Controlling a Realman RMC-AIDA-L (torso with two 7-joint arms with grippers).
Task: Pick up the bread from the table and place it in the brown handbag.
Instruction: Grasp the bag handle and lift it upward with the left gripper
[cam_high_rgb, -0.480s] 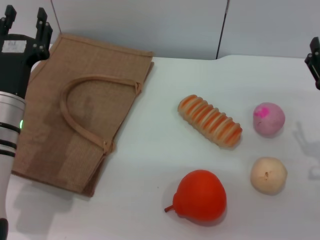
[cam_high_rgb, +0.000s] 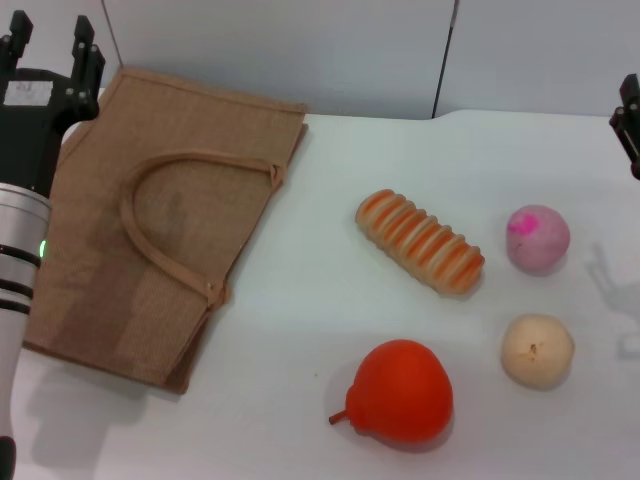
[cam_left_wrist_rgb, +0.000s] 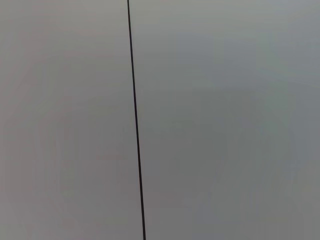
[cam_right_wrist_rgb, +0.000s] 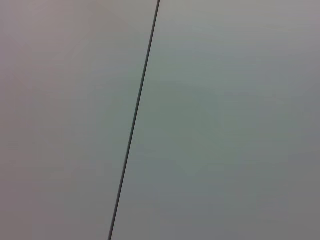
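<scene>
The bread (cam_high_rgb: 420, 241) lies on the white surface (cam_high_rgb: 300, 300) toward its far right part, slanted, well apart from the bag (cam_high_rgb: 160, 250), which lies flat at the far left corner. It looks like a glossy, rigid toy, probably light and somewhat slippery; the ridges across it should give the jaws purchase if they close across its narrow middle. A pink ball (cam_high_rgb: 538, 238) sits near its right end, so that side is tight.

The left gripper (cam_high_rgb: 48, 45) hangs over the bag's far left corner with two prongs apart and nothing between them. The right gripper (cam_high_rgb: 630, 120) is cut off at the right edge; I cannot tell how its jaws stand. Both wrist views show only blank wall. The bag's mouth looks closed flat.
</scene>
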